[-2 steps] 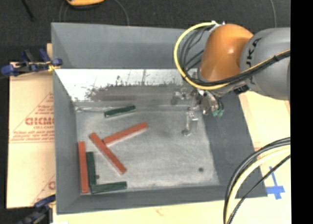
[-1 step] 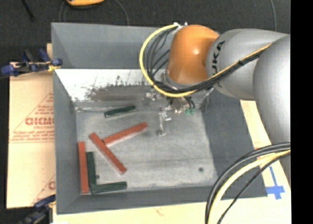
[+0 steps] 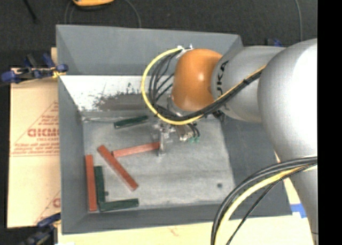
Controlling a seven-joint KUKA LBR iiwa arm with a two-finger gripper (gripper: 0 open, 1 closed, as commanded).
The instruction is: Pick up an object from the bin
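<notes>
A grey metal bin (image 3: 187, 177) with a dull, speckled floor and sloping walls sits on light tan cardboard. Nearest, in its front-left corner, two dark green flat bars (image 3: 118, 204) meet in an L. Beside them an orange-red flat bar (image 3: 90, 182) runs along the left wall. Just behind, a red flat bar (image 3: 118, 168) lies diagonally.

Past it lies a reddish-brown flat bar (image 3: 134, 151), crosswise near the bin's middle. The claw (image 3: 162, 143) stands at its right end. I cannot tell whether the claw is open or closed, nor whether it has the bar.

This bar looks thin, stiff and straight-edged, perhaps painted wood or plastic, and is probably light and not fragile. It lies flat, so it offers only its narrow long edges. Pinching across that width suits it, and a hold at the end may let it droop or swing. Farther back lies a dark green flat stick (image 3: 131, 122), below the scuffed rear wall.
</notes>
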